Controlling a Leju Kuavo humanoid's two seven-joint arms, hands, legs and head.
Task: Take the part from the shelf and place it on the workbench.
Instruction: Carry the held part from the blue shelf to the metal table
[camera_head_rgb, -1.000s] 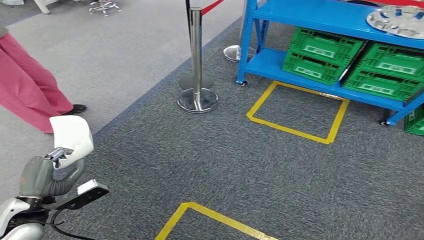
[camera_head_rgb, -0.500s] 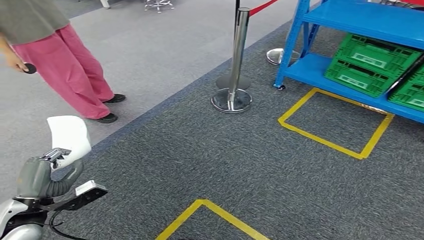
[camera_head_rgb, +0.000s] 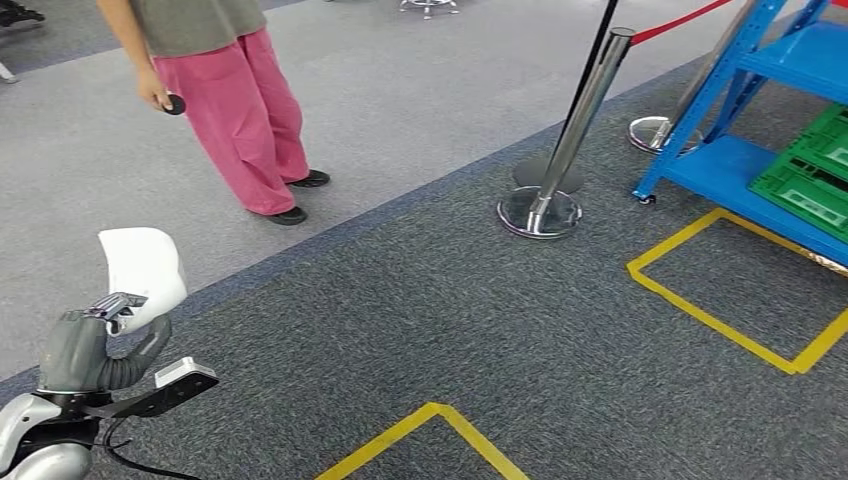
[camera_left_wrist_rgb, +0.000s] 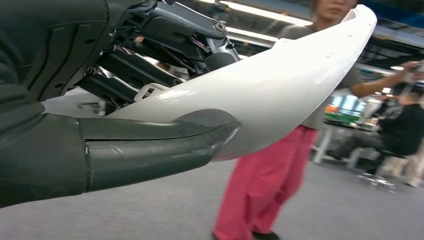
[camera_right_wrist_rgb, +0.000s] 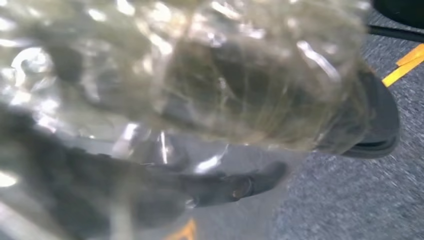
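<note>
My left hand (camera_head_rgb: 95, 345) holds a white curved part (camera_head_rgb: 142, 268) upright at the lower left, above the grey carpet. In the left wrist view the thick thumb (camera_left_wrist_rgb: 150, 150) presses against the glossy white part (camera_left_wrist_rgb: 280, 95), and the darker fingers lie behind it. The blue shelf (camera_head_rgb: 770, 160) with green crates (camera_head_rgb: 810, 190) stands at the far right. My right hand (camera_right_wrist_rgb: 200, 125) is a blurred grey mass behind a shiny film, and how its fingers lie is unclear.
A person in pink trousers (camera_head_rgb: 240, 110) stands at the upper left holding a small dark object. A chrome stanchion (camera_head_rgb: 560, 150) with a red rope stands before the shelf. Yellow tape squares (camera_head_rgb: 720, 320) (camera_head_rgb: 430, 415) mark the carpet.
The camera has turned left: the shelf, stanchion and tape squares slid right and the person came fully into view. My left hand still holds the white part in the same pose.
</note>
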